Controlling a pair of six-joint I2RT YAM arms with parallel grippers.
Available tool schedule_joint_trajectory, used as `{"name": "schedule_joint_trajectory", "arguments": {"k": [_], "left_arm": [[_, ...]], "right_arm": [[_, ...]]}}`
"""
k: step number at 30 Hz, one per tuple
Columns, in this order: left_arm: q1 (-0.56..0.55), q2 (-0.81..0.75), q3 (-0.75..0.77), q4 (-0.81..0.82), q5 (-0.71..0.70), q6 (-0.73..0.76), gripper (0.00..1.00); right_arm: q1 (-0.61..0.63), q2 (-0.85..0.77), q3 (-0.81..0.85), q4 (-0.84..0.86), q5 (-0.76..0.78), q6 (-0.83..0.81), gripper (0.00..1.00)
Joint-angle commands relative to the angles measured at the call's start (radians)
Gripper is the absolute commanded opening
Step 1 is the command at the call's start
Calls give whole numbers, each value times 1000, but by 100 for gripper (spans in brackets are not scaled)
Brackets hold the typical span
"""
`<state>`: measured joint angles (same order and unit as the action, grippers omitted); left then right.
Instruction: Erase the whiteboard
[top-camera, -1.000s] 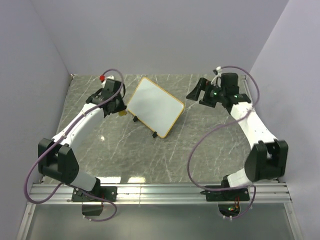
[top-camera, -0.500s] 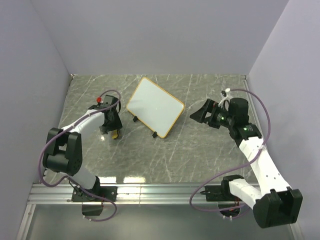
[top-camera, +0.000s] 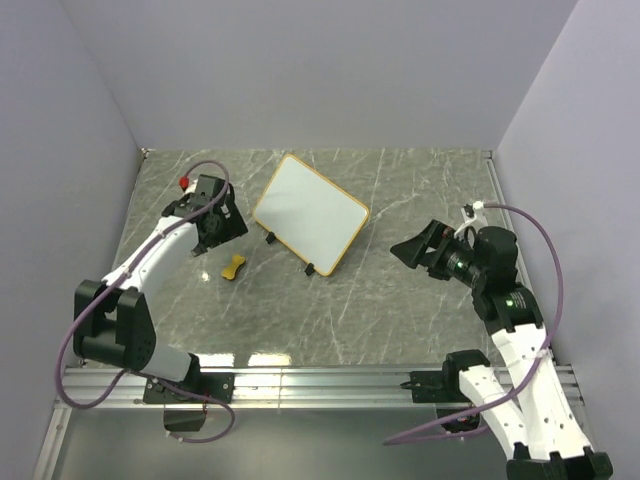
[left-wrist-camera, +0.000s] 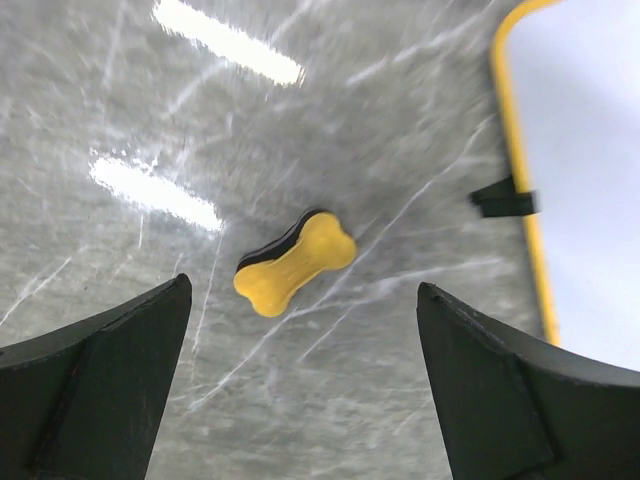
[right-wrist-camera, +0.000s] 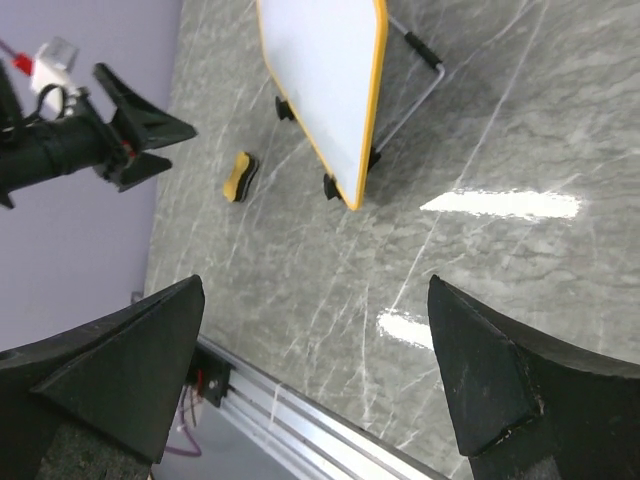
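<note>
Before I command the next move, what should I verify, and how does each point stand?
1. Whiteboard face free of marks: ok, plain white in the top and right wrist views.
2. Whiteboard standing: ok, propped at a tilt on its black feet.
3. Yellow block released: ok, it lies on the table beside the board, apart from it, with nothing touching it.
4. Left pincer open and empty: ok, it hovers above the block.
5. Right pincer open and empty: ok, well off the board.
</note>
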<state>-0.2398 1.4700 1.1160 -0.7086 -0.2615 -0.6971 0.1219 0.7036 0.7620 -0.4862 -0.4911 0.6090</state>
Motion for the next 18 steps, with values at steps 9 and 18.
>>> {"name": "schedule_joint_trajectory", "arguments": {"k": [9,18], "left_arm": [[-9,-577,-339,486,-163,221,92],[0,-717,-732,1121,-340,450,99]], "right_arm": [[15,-182,57,-66,161,41,91],[16,-289,121,-146,348,37,93]]}}
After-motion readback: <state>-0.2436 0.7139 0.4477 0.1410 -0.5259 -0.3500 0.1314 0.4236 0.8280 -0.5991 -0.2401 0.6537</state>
